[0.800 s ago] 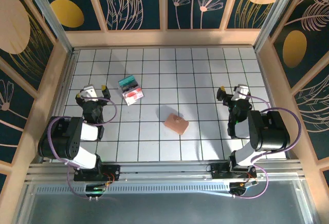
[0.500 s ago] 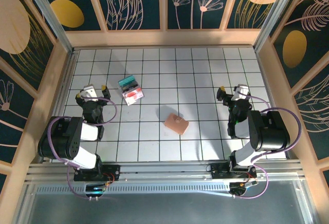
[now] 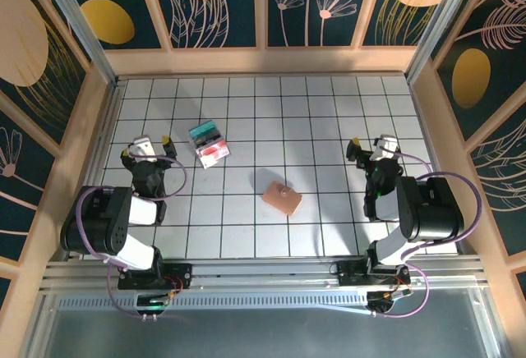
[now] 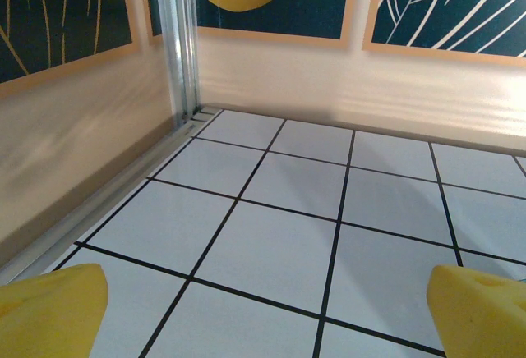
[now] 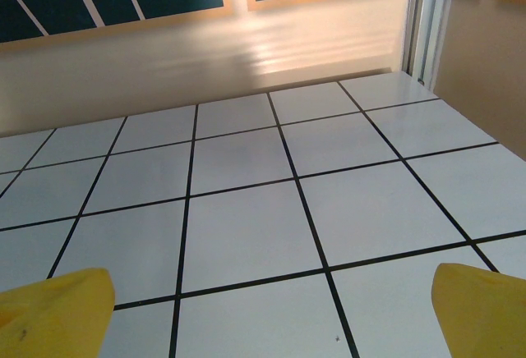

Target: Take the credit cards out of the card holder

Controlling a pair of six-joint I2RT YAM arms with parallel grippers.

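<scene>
In the top view, the card holder (image 3: 282, 197) is seen lying on the white gridded surface (image 3: 329, 112), a little below the middle of the frame. It is folded shut, salmon side up, with a small tab showing on it, and it is clear of both arms. A small pile of cards (image 3: 209, 144), teal and red, is found left of centre and higher in the frame, well apart from the card holder.

The left claw (image 3: 146, 147) is placed at the left of the frame, near the cards but apart from them. Its jaws are spread wide and nothing is held between them. The right claw (image 3: 374, 146) is placed at the right of the frame, well apart from the card holder, likewise released and empty.

In the left wrist view, the yellow pads (image 4: 49, 309) are seen at the bottom corners, with tiles between them and the enclosure wall (image 4: 329, 79) beyond. In the right wrist view, yellow pads (image 5: 485, 309) are likewise set at the bottom corners over the tiles.
</scene>
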